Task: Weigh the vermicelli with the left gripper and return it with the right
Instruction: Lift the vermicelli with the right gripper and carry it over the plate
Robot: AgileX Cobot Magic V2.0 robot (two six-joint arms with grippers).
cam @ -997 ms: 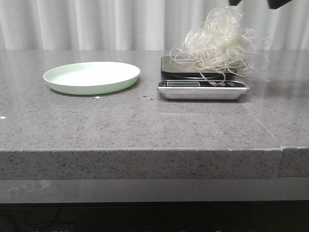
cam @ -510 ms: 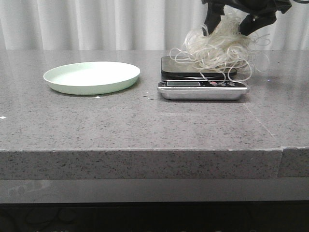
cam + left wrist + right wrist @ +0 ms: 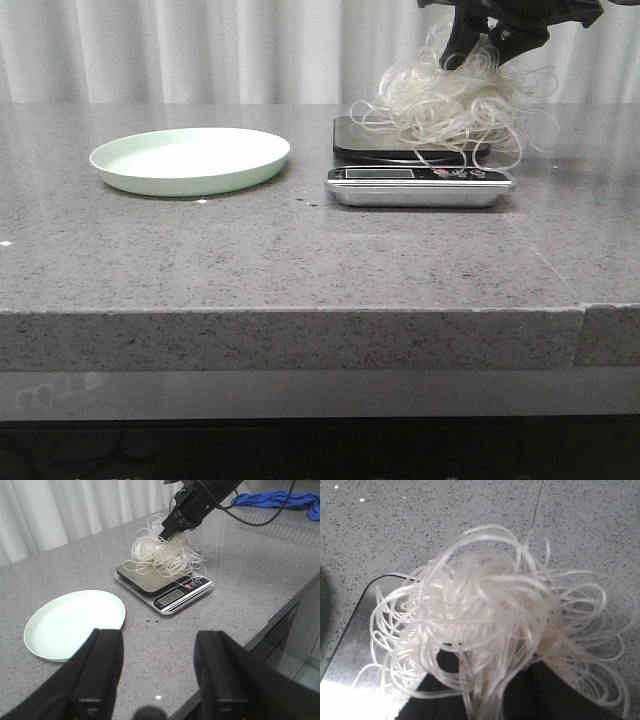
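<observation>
The vermicelli [image 3: 455, 100] is a fluffy whitish tangle lying on the black platform of a kitchen scale [image 3: 420, 186], with loops hanging over the scale's right side. My right gripper [image 3: 487, 40] reaches down into the top of the tangle, its fingers pinched together with strands between them. In the right wrist view the vermicelli [image 3: 490, 610] fills the frame, and strands run down between the dark fingers of the right gripper [image 3: 492, 685]. My left gripper [image 3: 159, 645] is open and empty above the table's front edge, away from the vermicelli [image 3: 162, 555].
A pale green round plate [image 3: 250, 172] sits empty to the left of the scale, also seen as the plate [image 3: 75, 622] in the left wrist view. A blue cloth [image 3: 280, 499] lies at the far back right. The scale [image 3: 172, 592] stands right of centre.
The right gripper came down from above onto the vermicelli, straddled its top with open fingers, then closed them on the strands. The tangle's top got squeezed a little.
</observation>
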